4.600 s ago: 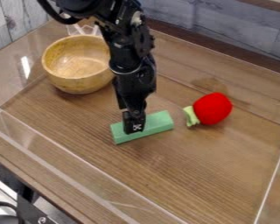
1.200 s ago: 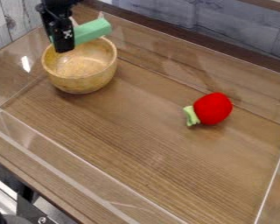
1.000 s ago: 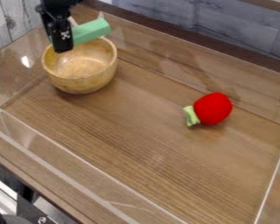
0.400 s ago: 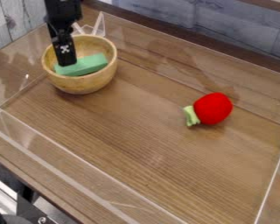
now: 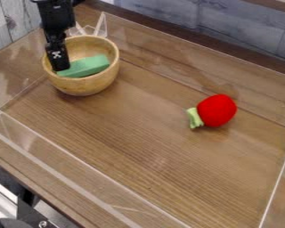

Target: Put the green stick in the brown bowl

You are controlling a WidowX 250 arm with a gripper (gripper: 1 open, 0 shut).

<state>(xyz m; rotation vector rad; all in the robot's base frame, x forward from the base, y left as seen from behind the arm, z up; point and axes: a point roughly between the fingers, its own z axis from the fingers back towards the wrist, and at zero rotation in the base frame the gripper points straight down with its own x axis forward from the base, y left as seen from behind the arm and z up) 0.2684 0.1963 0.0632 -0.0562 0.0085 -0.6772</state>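
The green stick (image 5: pixel 85 67) lies inside the brown bowl (image 5: pixel 83 82) at the back left of the table, resting flat across its pale inside. My gripper (image 5: pixel 56 61) hangs over the bowl's left rim, just left of the stick. Its jaws stand open, and nothing is held between them. The dark arm rises from it toward the top left corner.
A red ball-shaped fruit (image 5: pixel 215 110) with a small green stem sits at the right of the wooden table (image 5: pixel 145 151). Clear plastic walls (image 5: pixel 61 156) fence the table along its front and sides.
The gripper carried the stick down from above the bowl's rim, let it go inside the bowl, and has shifted slightly left, apart from the stick.
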